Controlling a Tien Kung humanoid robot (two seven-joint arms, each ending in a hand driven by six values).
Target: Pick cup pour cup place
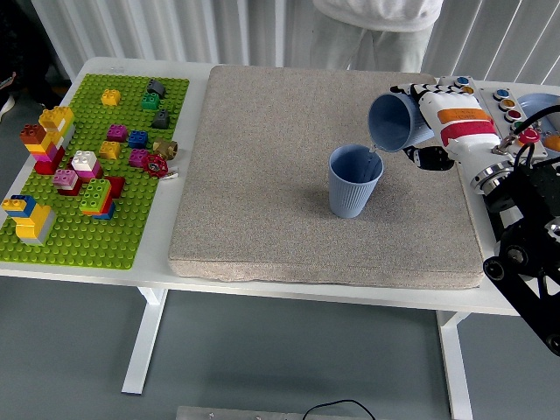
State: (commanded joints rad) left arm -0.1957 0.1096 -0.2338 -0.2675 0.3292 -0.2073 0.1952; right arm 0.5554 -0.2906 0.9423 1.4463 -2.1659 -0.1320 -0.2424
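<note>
A blue ribbed cup (354,180) stands upright near the middle of the grey mat (262,175). A second blue cup (394,122) is tipped on its side just above and to the right of it, mouth facing left and down, with its lower rim over the standing cup's right edge. My right hand (429,122), white with a red and orange band, is shut on this tilted cup. The left arm does not show.
A green baseplate (131,236) with several coloured bricks lies at the table's left. A panel with coloured buttons (512,105) sits at the far right. A person in light clothes (376,26) stands behind the table's far edge.
</note>
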